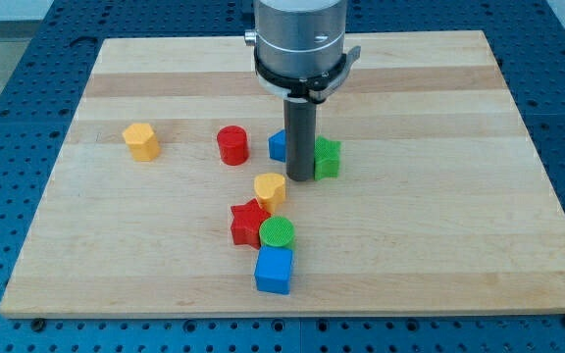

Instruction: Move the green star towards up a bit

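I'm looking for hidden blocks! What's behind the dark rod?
A blue block peeks out on the view's left of my tip, a green block on its right. The rod covers part of the blue one, so its shape stays unclear.

This looks like a robotics lab. A pale wooden desk [518, 196] lies on a blue perforated mounting plate [8, 98], probably an optical-style breadboard, which shows on every side beyond the metal end effector [300, 179] over the board.

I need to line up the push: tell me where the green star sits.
The green star sits just right of the view's centre, touching my tip on its right; a blue block peeks out left of the rod.
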Robot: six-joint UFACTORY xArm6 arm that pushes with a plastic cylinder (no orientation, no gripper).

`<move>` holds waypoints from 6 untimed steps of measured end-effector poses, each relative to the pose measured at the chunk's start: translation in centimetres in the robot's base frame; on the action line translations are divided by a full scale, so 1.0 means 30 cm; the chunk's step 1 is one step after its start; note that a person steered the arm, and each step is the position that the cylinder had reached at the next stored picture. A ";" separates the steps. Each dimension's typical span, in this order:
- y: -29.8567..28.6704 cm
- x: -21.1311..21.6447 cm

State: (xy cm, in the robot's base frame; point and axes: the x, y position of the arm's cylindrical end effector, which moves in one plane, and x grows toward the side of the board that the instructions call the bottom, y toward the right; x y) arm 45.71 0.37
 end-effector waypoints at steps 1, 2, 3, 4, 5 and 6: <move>0.002 -0.023; 0.022 -0.026; 0.022 0.049; 0.067 0.070; 0.125 0.027; 0.138 -0.024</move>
